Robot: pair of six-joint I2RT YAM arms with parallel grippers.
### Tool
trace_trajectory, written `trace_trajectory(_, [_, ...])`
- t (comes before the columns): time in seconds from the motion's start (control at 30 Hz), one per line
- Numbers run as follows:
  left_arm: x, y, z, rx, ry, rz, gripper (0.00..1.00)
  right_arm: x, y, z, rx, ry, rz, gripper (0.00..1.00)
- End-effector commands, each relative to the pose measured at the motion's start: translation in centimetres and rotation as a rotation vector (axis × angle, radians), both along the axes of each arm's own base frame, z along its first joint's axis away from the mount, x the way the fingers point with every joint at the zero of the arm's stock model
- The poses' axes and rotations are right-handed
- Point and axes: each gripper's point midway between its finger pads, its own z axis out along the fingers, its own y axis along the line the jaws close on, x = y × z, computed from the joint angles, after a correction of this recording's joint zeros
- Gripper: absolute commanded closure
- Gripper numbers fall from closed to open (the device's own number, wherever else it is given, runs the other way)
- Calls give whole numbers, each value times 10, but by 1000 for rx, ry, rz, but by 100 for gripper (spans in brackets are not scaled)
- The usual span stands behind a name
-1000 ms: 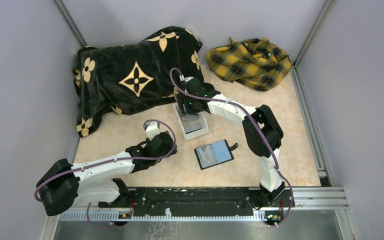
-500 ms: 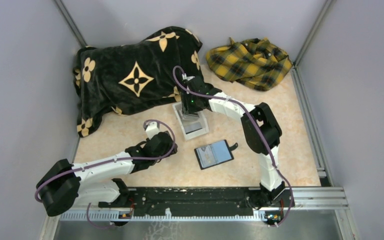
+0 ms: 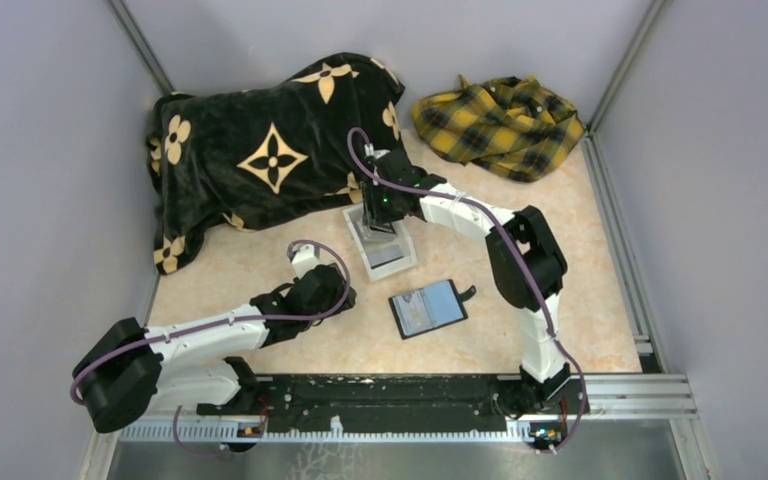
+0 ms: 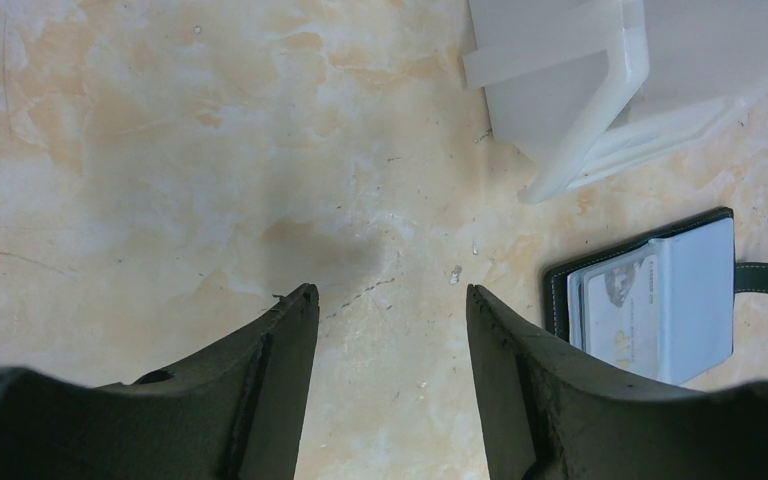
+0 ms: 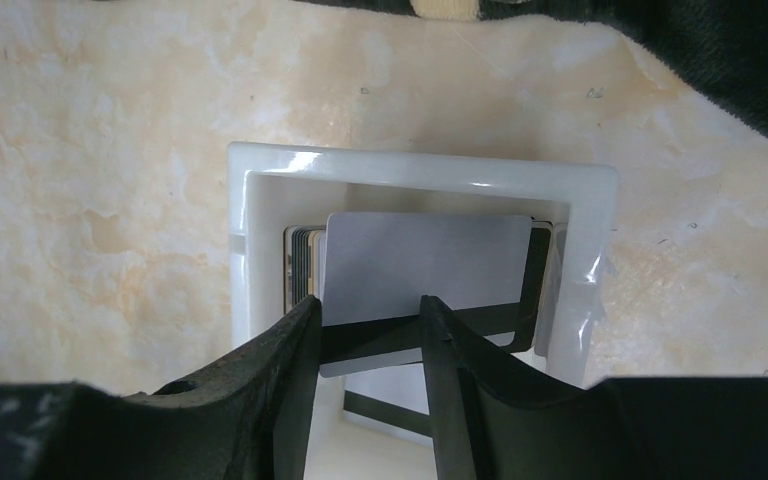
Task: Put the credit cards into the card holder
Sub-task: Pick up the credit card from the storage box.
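Top: right end effector (image 3: pixel 379 220) down in white box (image 3: pixel 401 263), about as deep as a second ago. Card holder (image 3: pixel 428 308) open on table (image 3: pixel 580 300), unmoved.
Left wrist: left end effector (image 4: pixel 390 292) spread, empty.
Right wrist: credit cards (image 5: pixel 425 262) stacked in box. Light, stiff, slick; take pale card by exposed edge. Fingers straddle it, clamp unclear.

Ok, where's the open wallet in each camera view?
Top: wallet lies open right of centre, nearer the arms than the white box.
Left wrist: at the right edge, below the box's corner.
Right wrist: not in it; only the box holding cards.
Shared landmark: the white box.
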Motion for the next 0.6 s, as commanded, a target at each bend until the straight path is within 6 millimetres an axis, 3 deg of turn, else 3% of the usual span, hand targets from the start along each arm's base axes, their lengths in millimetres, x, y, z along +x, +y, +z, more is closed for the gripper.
trace_trajectory(0.0, [0, -2, -2, -10, -2, -13, 38, 0, 10, 61, 99, -94, 11, 59])
trace_trajectory(0.17, [-1, -3, 0, -21, -2, -16, 38, -1, 5, 68, 89, -106, 0, 64])
trace_trajectory(0.37, [-2, -5, 1, -37, 2, -19, 38, -2, -7, 58, 30, -110, -13, 70])
trace_trajectory(0.57, [-5, -4, 0, -50, 11, -14, 39, -4, 0, 51, 28, -96, 8, 47])
